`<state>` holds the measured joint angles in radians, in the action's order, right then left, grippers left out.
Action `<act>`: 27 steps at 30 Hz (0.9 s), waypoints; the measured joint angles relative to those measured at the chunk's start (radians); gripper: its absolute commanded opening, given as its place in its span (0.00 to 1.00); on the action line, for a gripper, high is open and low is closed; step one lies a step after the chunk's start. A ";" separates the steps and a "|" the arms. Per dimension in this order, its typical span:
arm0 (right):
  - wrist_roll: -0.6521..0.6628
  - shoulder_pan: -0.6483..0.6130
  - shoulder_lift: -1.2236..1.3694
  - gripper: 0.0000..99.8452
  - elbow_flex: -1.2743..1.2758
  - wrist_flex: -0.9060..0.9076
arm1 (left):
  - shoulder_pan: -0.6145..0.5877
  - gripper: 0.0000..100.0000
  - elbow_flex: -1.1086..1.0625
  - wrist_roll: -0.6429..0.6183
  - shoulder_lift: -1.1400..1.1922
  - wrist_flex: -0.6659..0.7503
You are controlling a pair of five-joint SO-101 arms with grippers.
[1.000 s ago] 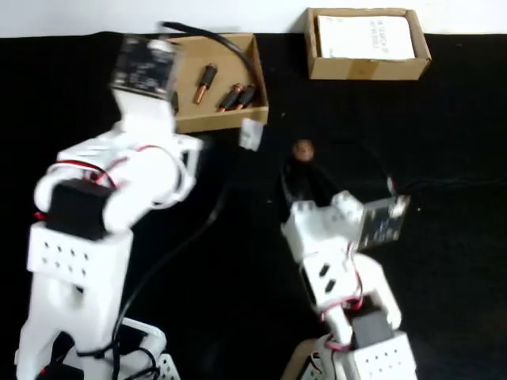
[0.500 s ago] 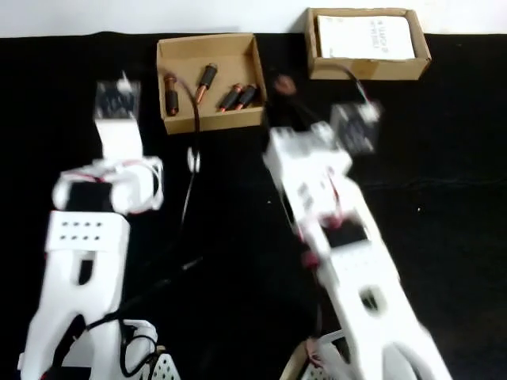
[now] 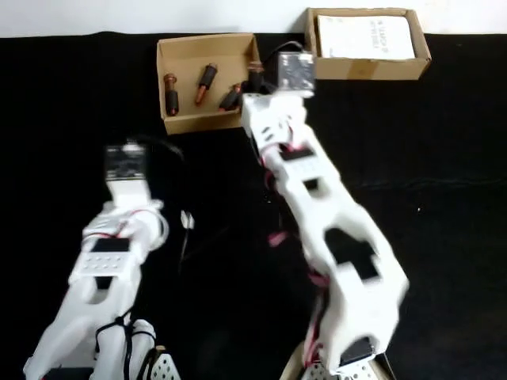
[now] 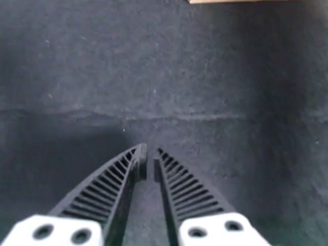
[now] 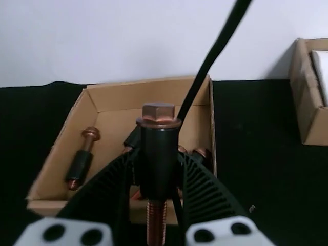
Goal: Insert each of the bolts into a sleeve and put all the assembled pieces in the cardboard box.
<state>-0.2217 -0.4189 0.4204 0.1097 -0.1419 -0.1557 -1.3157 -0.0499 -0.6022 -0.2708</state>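
The left fingers [image 4: 120, 179] sit nearly together, empty, above the table [image 4: 154, 77]. The right fingers [image 5: 202, 187] clamp an upright sleeved bolt [image 5: 158, 138] at the near edge of the cardboard box [image 5: 118, 95]. Released here, it could clip the wall and roll away. Beyond them lie several assembled pieces [image 5: 81, 160]. Farther off, a second box [image 3: 368, 67] holds white paper [image 3: 366, 36].

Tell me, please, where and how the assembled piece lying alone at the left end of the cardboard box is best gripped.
Probably the black sleeve at mid-length, from straight above, jaws closing across it. The piece lies flat on the cardboard box floor, apart from the others. The sleeve is its longest part, while the bolt head is short.
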 measured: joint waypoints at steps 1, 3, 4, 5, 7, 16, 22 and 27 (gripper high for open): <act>0.000 -0.002 0.040 0.01 -0.044 0.000 | 0.000 0.04 -0.002 0.000 0.000 0.008; 0.000 -0.005 0.114 0.01 -0.129 0.000 | -0.002 0.04 -0.003 0.000 0.000 0.014; 0.000 -0.006 0.144 0.01 -0.163 0.000 | -0.002 0.04 -0.003 0.000 0.000 0.017; 0.000 -0.008 0.172 0.01 -0.192 0.000 | -0.002 0.04 -0.003 0.000 0.000 0.017; 0.000 -0.014 0.215 0.01 -0.242 0.000 | -0.002 0.04 -0.003 0.000 0.000 0.017; 0.002 -0.025 0.358 0.01 -0.381 0.000 | -0.002 0.04 -0.003 0.000 0.000 0.017; 0.005 -0.025 0.450 0.01 -0.486 0.000 | -0.002 0.04 -0.006 0.000 0.000 0.017; 0.069 -0.025 0.508 0.01 -0.540 0.000 | -0.002 0.04 -0.006 0.000 0.000 0.017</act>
<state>-0.1527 -0.4434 0.9283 -0.4304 -0.1419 -0.1573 -1.3218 -0.0499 -0.6022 -0.2539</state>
